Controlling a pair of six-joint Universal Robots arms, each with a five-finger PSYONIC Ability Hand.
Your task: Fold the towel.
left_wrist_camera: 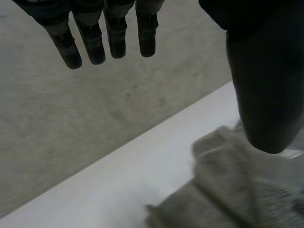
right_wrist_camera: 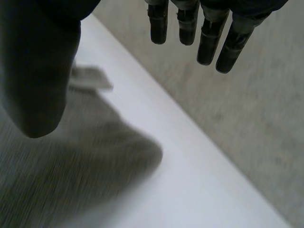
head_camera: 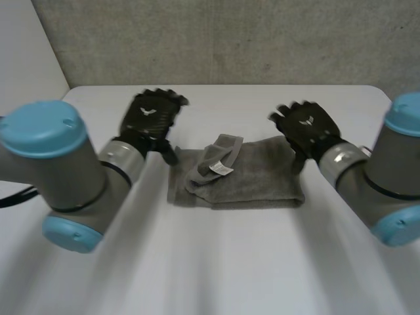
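A grey, roughly folded terry towel (head_camera: 252,180) w/ a small white label (head_camera: 221,169) is seen lying mid-table on the white table (head_camera: 216,262), btwn both hands. The black left hand (head_camera: 149,118) is positioned at its left end and the black right hand (head_camera: 307,128) at its right end. Both are released, fingers straight, nothing grasped.

I count one towel (head_camera: 256,180) on my one table (head_camera: 210,262), and one white tag (head_camera: 221,169) on that towel. Two hands are up, the left hand (head_camera: 149,118) and the right hand (head_camera: 307,128), on two arms, the left arm (head_camera: 65,170) and the right arm (head_camera: 387,177).
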